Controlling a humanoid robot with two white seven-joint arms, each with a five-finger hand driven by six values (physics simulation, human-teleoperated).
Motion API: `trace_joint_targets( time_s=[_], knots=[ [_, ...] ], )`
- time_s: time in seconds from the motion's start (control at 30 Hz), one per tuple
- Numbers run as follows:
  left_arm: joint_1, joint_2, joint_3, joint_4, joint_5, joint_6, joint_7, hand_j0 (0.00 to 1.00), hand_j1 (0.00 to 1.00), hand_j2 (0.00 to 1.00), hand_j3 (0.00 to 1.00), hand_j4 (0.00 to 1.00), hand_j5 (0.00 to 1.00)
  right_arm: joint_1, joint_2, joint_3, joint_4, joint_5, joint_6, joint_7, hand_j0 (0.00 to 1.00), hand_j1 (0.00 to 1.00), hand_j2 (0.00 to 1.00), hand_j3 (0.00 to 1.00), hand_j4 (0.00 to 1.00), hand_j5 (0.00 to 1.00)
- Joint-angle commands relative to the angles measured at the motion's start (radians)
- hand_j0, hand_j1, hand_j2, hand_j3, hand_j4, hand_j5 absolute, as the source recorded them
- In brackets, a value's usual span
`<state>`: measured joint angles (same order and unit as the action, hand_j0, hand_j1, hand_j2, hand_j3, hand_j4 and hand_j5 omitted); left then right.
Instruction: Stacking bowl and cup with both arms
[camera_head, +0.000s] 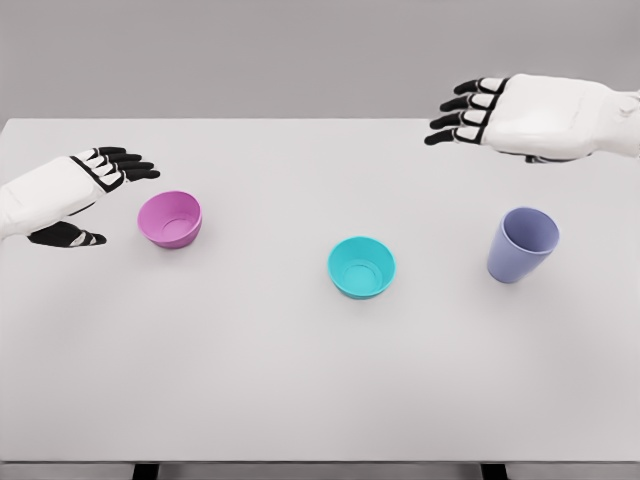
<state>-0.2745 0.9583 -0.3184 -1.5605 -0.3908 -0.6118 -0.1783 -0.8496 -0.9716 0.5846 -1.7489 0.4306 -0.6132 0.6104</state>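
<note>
Left hand (85, 195) low, fingers spread, thumb beneath — right hand (520, 115) raised, palm down, fingers loosely extended.

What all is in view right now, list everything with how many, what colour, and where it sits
pink bowl: one, pink, left part of the table, upright, just right of the left robot hand.
teal bowl: one, teal, near the middle of the table, upright, apart from the others.
cup: one, lavender blue, right part of the table, upright and empty.
table: one, white, fills most of the view.
left robot hand: one, white with black fingers, at the left edge, fingers open beside the pink bowl, holding nothing.
right robot hand: one, white with black fingers, upper right, beyond the cup, fingers open, holding nothing.
</note>
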Motion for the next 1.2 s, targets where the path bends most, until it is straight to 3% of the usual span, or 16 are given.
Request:
trace_joint_targets(
  time_s=[0.0,0.17,0.23,0.3,0.37,0.4,0.47,0.6,0.67,0.77,1.03,1.17],
  knots=[
    [0.000,0.000,0.001,0.000,0.004,0.001,0.000,1.00,1.00,1.00,1.00,1.00,1.00,-0.003,-0.001,0.021,-0.003,-0.003,0.002,0.001,1.00,1.00,1.00,1.00,1.00,1.00],
    [-0.006,0.002,0.031,0.000,0.003,0.001,-0.026,1.00,1.00,1.00,1.00,1.00,1.00,-0.026,0.021,0.029,-0.004,-0.018,0.002,0.001,1.00,1.00,1.00,1.00,1.00,1.00],
    [-0.019,-0.001,0.100,-0.009,0.021,0.001,-0.209,1.00,1.00,1.00,1.00,1.00,1.00,-0.029,0.028,0.028,-0.004,-0.055,0.002,0.001,1.00,1.00,1.00,1.00,1.00,1.00],
    [-0.048,0.010,0.102,-0.018,0.153,0.001,-0.427,1.00,1.00,1.00,1.00,1.00,1.00,-0.023,0.022,0.018,-0.004,-0.062,0.002,0.001,1.00,1.00,1.00,1.00,1.00,1.00],
    [-0.083,0.013,0.094,-0.116,0.251,0.001,-0.433,1.00,1.00,1.00,1.00,1.00,1.00,-0.016,0.022,0.024,-0.004,-0.062,0.002,0.001,1.00,1.00,1.00,1.00,1.00,1.00],
    [-0.094,0.011,0.076,-0.156,0.251,0.001,-0.433,1.00,1.00,1.00,1.00,1.00,1.00,-0.008,0.022,0.029,-0.001,-0.064,0.002,0.001,1.00,1.00,1.00,1.00,1.00,1.00],
    [-0.130,0.010,0.029,-0.170,0.244,0.185,-0.433,1.00,1.00,1.00,1.00,1.00,1.00,-0.003,0.021,0.023,0.003,-0.062,0.002,0.001,1.00,1.00,1.00,1.00,1.00,1.00],
    [-0.295,0.002,-0.188,-0.170,0.236,0.587,-0.433,1.00,1.00,1.00,1.00,1.00,1.00,0.018,0.014,0.026,0.008,-0.062,0.002,0.001,1.00,1.00,1.00,1.00,1.00,1.00],
    [-0.299,0.002,-0.235,-0.182,0.233,0.730,-0.433,1.00,1.00,1.00,1.00,1.00,1.00,0.018,0.013,0.026,0.009,-0.062,0.002,0.001,1.00,1.00,1.00,1.00,1.00,1.00],
    [-0.301,0.008,-0.330,-0.191,0.167,0.756,-0.433,1.00,1.00,1.00,1.00,1.00,1.00,0.041,0.013,0.026,0.012,-0.062,0.002,0.001,1.00,1.00,1.00,1.00,1.00,1.00],
    [-0.318,-0.016,-0.358,-0.205,0.070,0.736,-0.433,1.00,1.00,1.00,1.00,1.00,1.00,0.053,0.013,0.026,0.019,-0.062,0.002,0.001,1.00,1.00,1.00,1.00,1.00,1.00],
    [-0.331,-0.024,-0.363,-0.205,0.070,0.692,-0.433,1.00,1.00,1.00,1.00,1.00,1.00,0.053,0.011,0.026,0.022,-0.062,0.002,0.001,1.00,1.00,1.00,1.00,1.00,1.00]
  ],
)
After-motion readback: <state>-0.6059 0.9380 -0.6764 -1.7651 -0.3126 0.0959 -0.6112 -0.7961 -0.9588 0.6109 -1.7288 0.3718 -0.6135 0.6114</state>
